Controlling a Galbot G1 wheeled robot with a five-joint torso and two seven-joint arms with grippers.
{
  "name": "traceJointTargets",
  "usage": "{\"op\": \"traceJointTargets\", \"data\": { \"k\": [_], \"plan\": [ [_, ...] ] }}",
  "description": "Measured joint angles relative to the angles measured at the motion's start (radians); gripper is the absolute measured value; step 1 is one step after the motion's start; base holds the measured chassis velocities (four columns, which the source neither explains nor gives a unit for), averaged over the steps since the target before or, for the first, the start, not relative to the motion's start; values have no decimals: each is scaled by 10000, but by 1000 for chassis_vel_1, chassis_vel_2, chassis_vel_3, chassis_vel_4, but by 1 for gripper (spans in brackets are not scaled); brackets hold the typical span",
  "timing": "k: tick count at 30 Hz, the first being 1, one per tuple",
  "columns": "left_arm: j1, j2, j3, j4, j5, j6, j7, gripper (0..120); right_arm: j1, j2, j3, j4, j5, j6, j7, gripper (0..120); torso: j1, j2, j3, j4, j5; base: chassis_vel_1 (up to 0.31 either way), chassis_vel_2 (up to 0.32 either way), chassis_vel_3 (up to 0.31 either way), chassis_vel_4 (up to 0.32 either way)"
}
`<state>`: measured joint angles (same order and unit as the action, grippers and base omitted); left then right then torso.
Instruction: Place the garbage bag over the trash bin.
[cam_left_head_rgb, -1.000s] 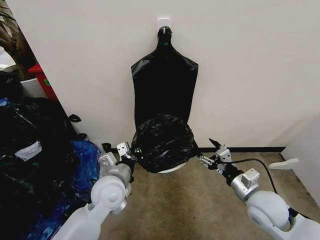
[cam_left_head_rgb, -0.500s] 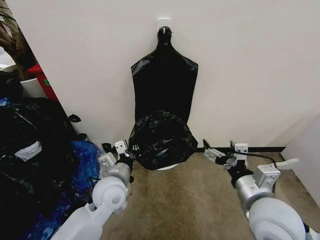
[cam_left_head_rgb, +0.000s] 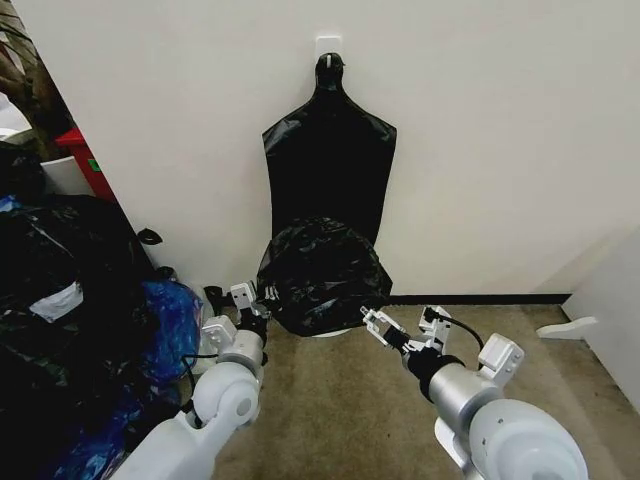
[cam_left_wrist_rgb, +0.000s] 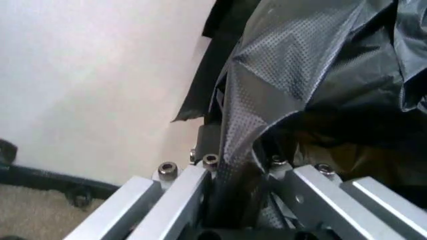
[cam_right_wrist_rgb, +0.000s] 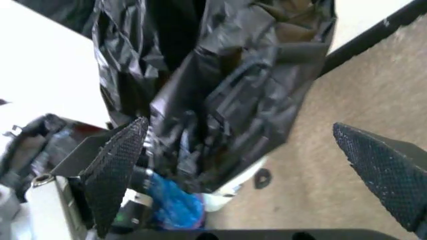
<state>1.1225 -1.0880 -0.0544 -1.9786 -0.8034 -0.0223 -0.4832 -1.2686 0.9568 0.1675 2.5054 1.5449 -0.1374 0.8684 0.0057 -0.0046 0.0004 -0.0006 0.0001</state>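
Garbage bag (cam_left_head_rgb: 322, 277) is draped over the trash bin (cam_left_head_rgb: 335, 336), against the wall under the flat black bags (cam_left_head_rgb: 330, 170) hanging from a hook. Only a sliver of cream bin shows under the bag's lower edge, so the bag covers most of it from the head view; can't tell how well the rim is seated.

Left claw (cam_left_head_rgb: 262, 303) is at the bag's left edge, closed on a fold of film. Left wrist view shows the fingers (cam_left_wrist_rgb: 175, 192) pinched together with a strip of the bag (cam_left_wrist_rgb: 267, 100) running between them.

Right claw (cam_left_head_rgb: 395, 327) is just off the bag's lower right edge, jaws apart, nothing between them. In the right wrist view the pads (cam_right_wrist_rgb: 117, 167) straddle open air with the bag (cam_right_wrist_rgb: 220, 95) ahead of them.

Handling, my read: the film is thin, light, limp and slippery. It won't hold shape, bunches easily and could tear if pulled hard over the rim. Best hold is a doubled fold at the hem near the rim, opposite the left claw, for an even pull-down.

Stuffed bags (cam_left_head_rgb: 60, 300) are piled beyond the left claw, clear of the work.
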Motion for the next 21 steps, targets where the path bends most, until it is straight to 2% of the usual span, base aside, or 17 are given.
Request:
{"op": "traceJointTargets", "data": {
  "k": [6, 12, 17, 19, 20, 21],
  "plan": [
    [73, 59, 8, 0, 440, -200, 328, 3, 482, 191, 130, -20, 381, 128, 218, 100, 0, 0, 0, 0, 0, 0, 0, 0, 0],
    [166, 138, -18, -67, 762, -311, 476, 3, 804, 301, -105, -276, 88, 99, 265, 98, 0, 0, 0, 1, 1, 0, 0, 0, 0],
    [165, 194, -67, -174, 742, -314, 478, 3, 765, 310, -308, -327, 14, 51, 355, 77, 0, 0, 0, 0, 1, 0, 0, 0, 0],
    [164, 196, -70, -185, 732, -314, 478, 3, 728, 310, -326, -318, 5, 36, 355, 76, 0, 0, 0, 0, 1, 0, 0, 0, 0],
    [161, 197, -73, -219, 709, -314, 477, 3, 651, 316, -372, -302, -31, 18, 355, 69, 0, 0, 0, 0, 0, 0, 0, 0, 0],
    [158, 197, -73, -234, 698, -314, 477, 3, 629, 322, -392, -302, -52, 16, 355, 68, -1, 0, 0, 0, 0, 0, 0, 0, 0]
  ]
}}
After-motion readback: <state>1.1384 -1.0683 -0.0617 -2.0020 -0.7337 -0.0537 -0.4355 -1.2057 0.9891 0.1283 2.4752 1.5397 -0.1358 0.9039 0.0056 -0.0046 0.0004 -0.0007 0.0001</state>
